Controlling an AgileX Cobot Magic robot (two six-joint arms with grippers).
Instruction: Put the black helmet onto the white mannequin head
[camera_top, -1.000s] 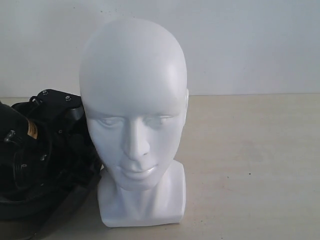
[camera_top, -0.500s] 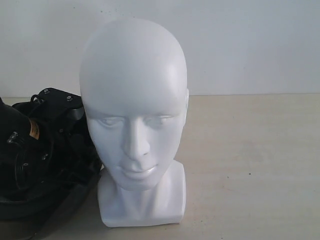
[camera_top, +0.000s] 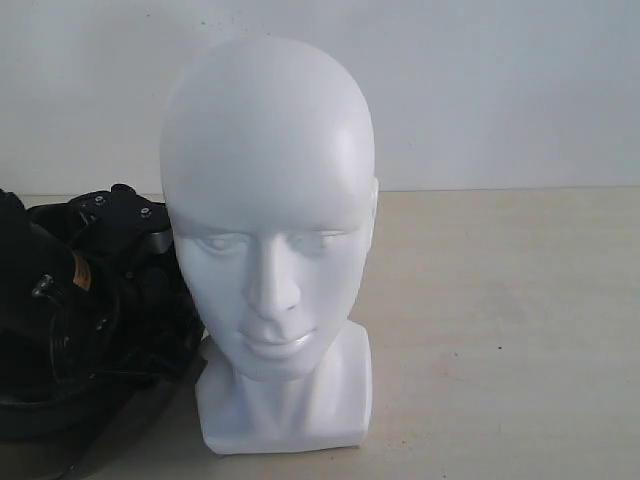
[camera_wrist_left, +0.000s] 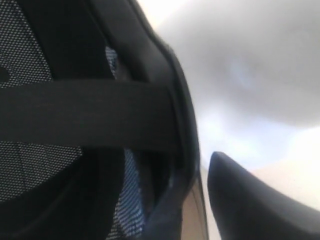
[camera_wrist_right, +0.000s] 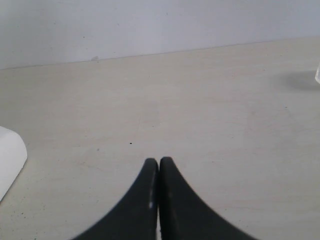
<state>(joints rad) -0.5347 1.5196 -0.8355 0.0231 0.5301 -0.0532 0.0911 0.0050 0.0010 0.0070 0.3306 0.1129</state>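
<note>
The white mannequin head (camera_top: 268, 230) stands upright at the table's middle, facing the exterior camera; its base corner (camera_wrist_right: 10, 155) shows in the right wrist view. The black helmet (camera_top: 45, 412) lies low at the far left, mostly behind my left arm. In the left wrist view its mesh lining (camera_wrist_left: 30, 55), a black strap (camera_wrist_left: 85, 115) and its rim (camera_wrist_left: 180, 130) fill the left side of the frame. My left gripper (camera_top: 105, 285) is open at the helmet's opening: one finger (camera_wrist_left: 250, 205) sits just outside the rim with a gap, the other is inside it. My right gripper (camera_wrist_right: 159, 162) is shut, empty, over bare table.
The pale wooden table (camera_top: 500, 330) stretches to the right of the head, ending at a white wall (camera_top: 500, 90). A small clear object (camera_wrist_right: 317, 75) shows at the edge of the right wrist view.
My left arm has shifted slightly to the right and down beside the mannequin head. The head has not moved.
</note>
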